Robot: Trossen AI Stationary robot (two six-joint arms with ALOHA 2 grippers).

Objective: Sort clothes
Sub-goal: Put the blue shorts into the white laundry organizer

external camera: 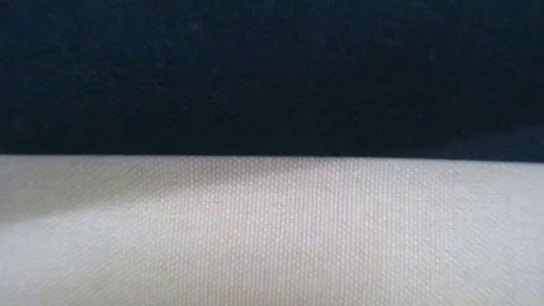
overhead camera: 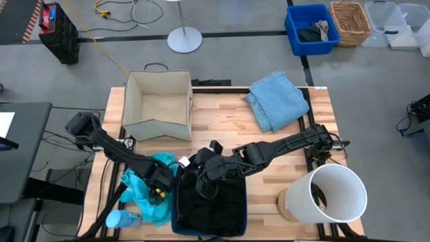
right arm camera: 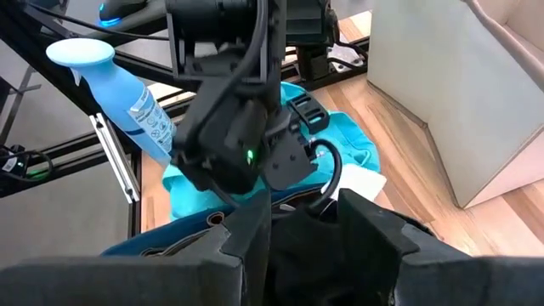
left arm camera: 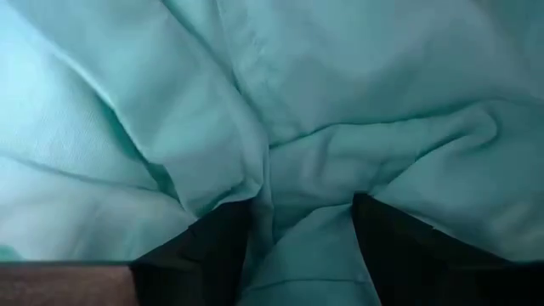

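Observation:
The bright teal garment [overhead camera: 142, 191] lies crumpled at the table's near left; it fills the left wrist view [left arm camera: 280, 102]. My left gripper [overhead camera: 161, 181] points down into it and is part open. The black garment [overhead camera: 208, 202] lies in a dark, blue-edged bin [overhead camera: 176, 225] at the near middle. My right gripper [overhead camera: 207, 168] is above the bin's far edge, part open at black cloth [right arm camera: 306, 246]. The light blue denim [overhead camera: 277, 99] lies folded on the table's far right. Something dark [overhead camera: 320, 196] lies inside the white bin; I cannot tell whether it is the charcoal denim. My left gripper has a raised fold of the teal garment [left arm camera: 302, 200] between its two fingers [left arm camera: 217, 251], from above, pointing down. The rest of the garment lies slack on the table around the fingers. My right gripper has black cloth [right arm camera: 308, 229] between its two fingers [right arm camera: 255, 234], slanting down from the table's right. The cloth's rest lies in the dark bin; which part the fingers have does not show.
A beige open box [overhead camera: 158, 104] stands at the far left. A white round bin [overhead camera: 326, 195] stands upright at the near right. A light blue spray bottle [overhead camera: 122, 218] lies at the near left corner. The two grippers are close together. Cloth close to the camera blocks the low view.

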